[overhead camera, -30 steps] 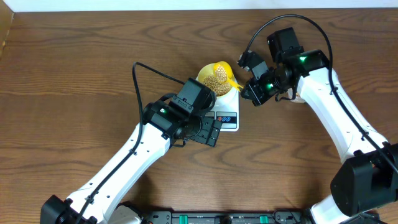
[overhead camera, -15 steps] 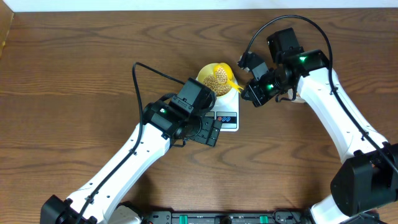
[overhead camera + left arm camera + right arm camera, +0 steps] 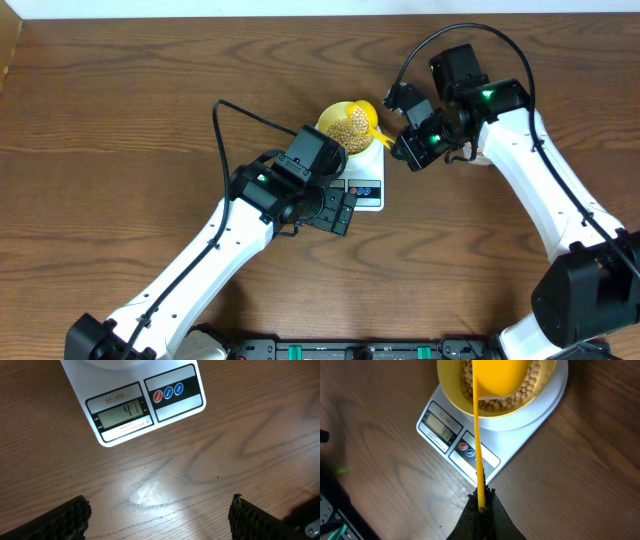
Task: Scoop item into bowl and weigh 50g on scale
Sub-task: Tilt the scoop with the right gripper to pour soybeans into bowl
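Observation:
The white scale [image 3: 368, 190] stands mid-table with the pale-yellow bowl [image 3: 335, 118] on its platform, heaped with tan beans [image 3: 350, 127]. My right gripper [image 3: 402, 148] is shut on the thin handle of a yellow scoop [image 3: 476, 435]. The scoop's cup [image 3: 500, 375] hangs over the bowl [image 3: 451, 395] and covers part of the beans [image 3: 532, 387]. My left gripper [image 3: 160, 520] is open over bare wood just in front of the scale [image 3: 175, 410], with nothing between its fingers [image 3: 70, 519]. The display [image 3: 122, 411] reads 47.
A pale object [image 3: 479, 156] shows partly behind my right arm, to the right of the scale. A black cable [image 3: 240, 112] loops over the table left of the bowl. The table's far edge [image 3: 200, 16] runs along the top.
The scoop's cup has shifted slightly over the bowl. Both arms stay almost where they were.

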Tool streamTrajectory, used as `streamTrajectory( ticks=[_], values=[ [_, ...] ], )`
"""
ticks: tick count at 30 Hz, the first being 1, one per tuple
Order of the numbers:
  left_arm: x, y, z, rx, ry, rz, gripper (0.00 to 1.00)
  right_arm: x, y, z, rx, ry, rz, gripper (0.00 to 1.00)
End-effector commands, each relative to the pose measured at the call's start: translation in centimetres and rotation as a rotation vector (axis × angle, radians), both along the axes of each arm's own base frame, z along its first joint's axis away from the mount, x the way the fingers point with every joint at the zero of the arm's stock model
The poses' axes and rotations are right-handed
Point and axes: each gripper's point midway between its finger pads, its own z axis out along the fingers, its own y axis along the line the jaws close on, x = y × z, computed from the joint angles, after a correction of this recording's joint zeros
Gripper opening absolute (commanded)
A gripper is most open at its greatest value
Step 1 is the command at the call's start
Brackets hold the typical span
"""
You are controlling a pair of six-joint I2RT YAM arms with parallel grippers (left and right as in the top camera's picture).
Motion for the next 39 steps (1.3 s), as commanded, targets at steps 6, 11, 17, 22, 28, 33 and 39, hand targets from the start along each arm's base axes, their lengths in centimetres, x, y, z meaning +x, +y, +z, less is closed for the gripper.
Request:
streamTrajectory(
  ticks=[6, 11, 17, 22, 28, 33, 39],
  values=[
    [0.1, 0.1, 0.5, 0.005, -0.027, -0.016, 0.91, 0.1, 0.9, 0.8, -0.041, -0.042, 0.041, 0.01],
    [0.1, 0.1, 0.5, 0.005, -0.027, -0.016, 0.91, -0.1, 1.2, 0.8, -0.047, -0.045, 0.050, 0.01],
    [0.1, 0.1, 0.5, 0.005, -0.027, -0.016, 0.91, -0.1, 1.2, 0.8, -0.047, -0.045, 0.050, 0.01],
    [0.1, 0.1, 0.5, 0.005, -0.027, -0.016, 0.91, 0.0, 1.3, 0.8, -0.047, -0.046, 0.050, 0.01],
    [0.1, 0.1, 0.5, 0.005, -0.027, -0.016, 0.91, 0.1, 1.3, 0.9, -0.044, -0.050, 0.045, 0.01],
    [0.1, 0.1, 0.5, 0.005, -0.027, -0.016, 0.91, 0.1, 1.3, 0.9, -0.042, -0.046, 0.040, 0.01],
    [0.1, 0.1, 0.5, 0.005, -0.027, -0.017, 0.91, -0.2, 1.8, 1.1, -0.002, -0.030, 0.042, 0.01]
  ],
)
